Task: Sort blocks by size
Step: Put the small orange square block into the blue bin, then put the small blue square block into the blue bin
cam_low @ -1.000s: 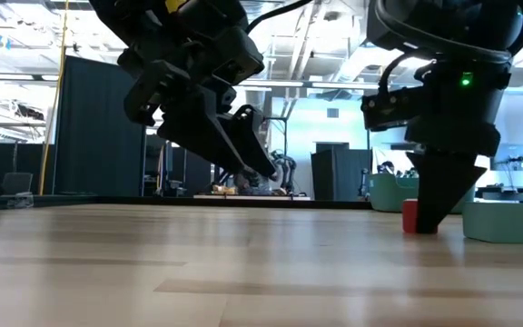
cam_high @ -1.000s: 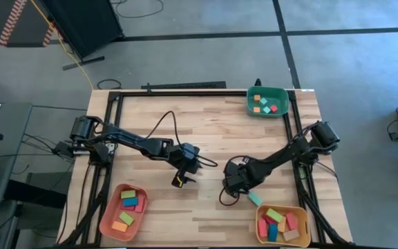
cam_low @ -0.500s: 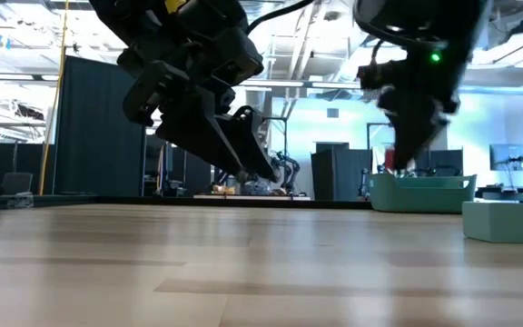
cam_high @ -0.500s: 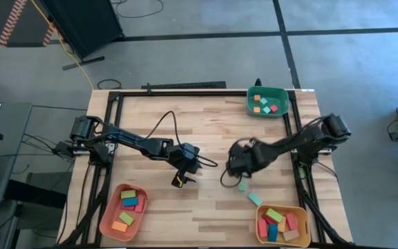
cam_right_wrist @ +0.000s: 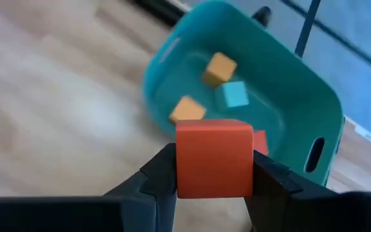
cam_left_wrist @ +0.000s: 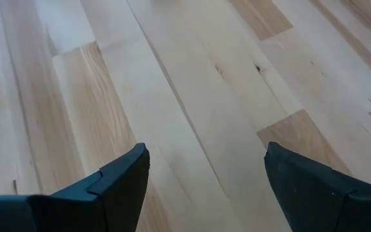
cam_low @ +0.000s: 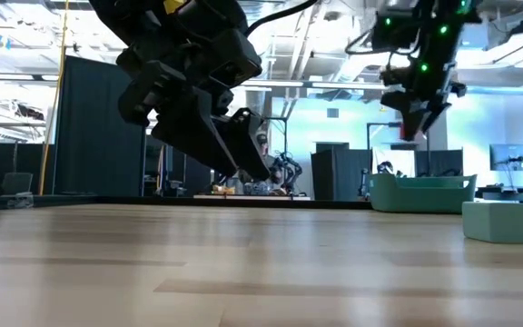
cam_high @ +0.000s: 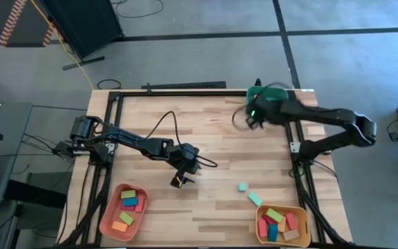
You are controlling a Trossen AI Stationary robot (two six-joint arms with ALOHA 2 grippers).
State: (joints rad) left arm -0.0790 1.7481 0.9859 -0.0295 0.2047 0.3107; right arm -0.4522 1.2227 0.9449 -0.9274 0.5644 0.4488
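Overhead, the right gripper (cam_high: 254,114) is a blur beside the green tray (cam_high: 280,95), which its arm mostly hides. Its jaws pinch a red cube (cam_right_wrist: 214,157). Left gripper (cam_high: 183,174) hangs mid-table, jaws wide. Two teal blocks (cam_high: 249,194) lie near the yellow tray (cam_high: 260,228).

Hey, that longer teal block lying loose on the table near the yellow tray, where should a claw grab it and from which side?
Judging from the high view, the teal bar lies flat and slanted on the wood, with a small teal cube just off one end. Best come straight down from above and close on its two long sides at mid-length. Both look clear, while the yellow tray sits near its other end.
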